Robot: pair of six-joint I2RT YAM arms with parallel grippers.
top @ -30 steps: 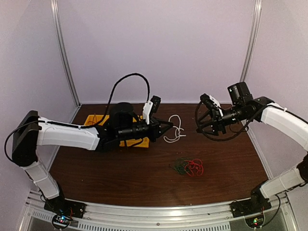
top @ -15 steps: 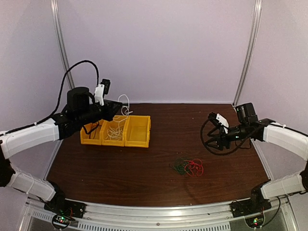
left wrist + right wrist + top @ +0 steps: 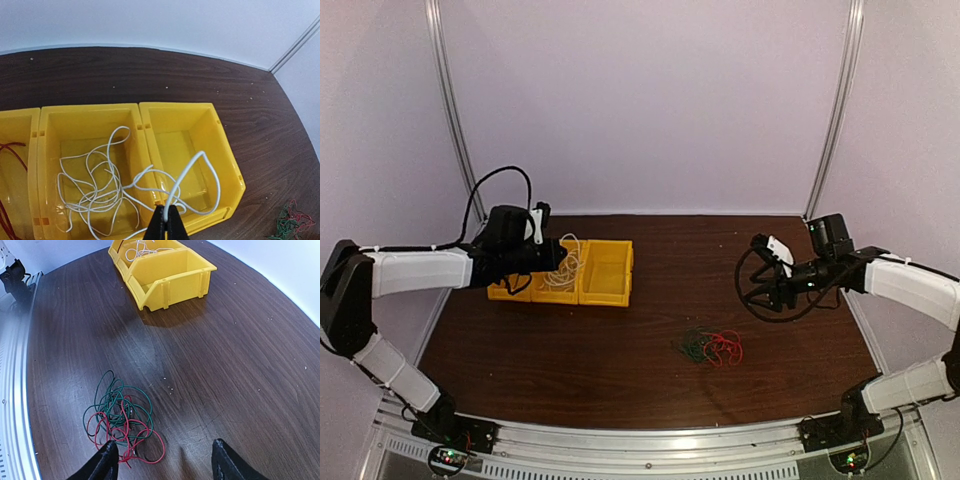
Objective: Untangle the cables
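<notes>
My left gripper [image 3: 556, 257] hangs over the yellow bins [image 3: 608, 272], shut on a loop of the white cable [image 3: 200, 156] at its fingertips [image 3: 166, 212]. Most of that white cable lies coiled in the middle bin [image 3: 92, 192], with a strand crossing the divider into the right bin [image 3: 220, 131]. A red and dark green tangle of cables [image 3: 711, 346] lies on the table to the right of centre. My right gripper [image 3: 761, 296] hovers at the right, open and empty; in its wrist view the tangle [image 3: 122, 417] sits just ahead of the left finger of the gripper [image 3: 162, 444].
A thin red wire [image 3: 11, 150] shows in the leftmost bin. The bins [image 3: 167, 270] stand at the back left of the dark wooden table [image 3: 620, 380]. Metal frame posts [image 3: 835, 110] rise at the back corners.
My left arm carried the white cable from the table's middle to the bins and lowered it into the middle bin. My right arm drew back to the right, lower, and its jaws widened.
</notes>
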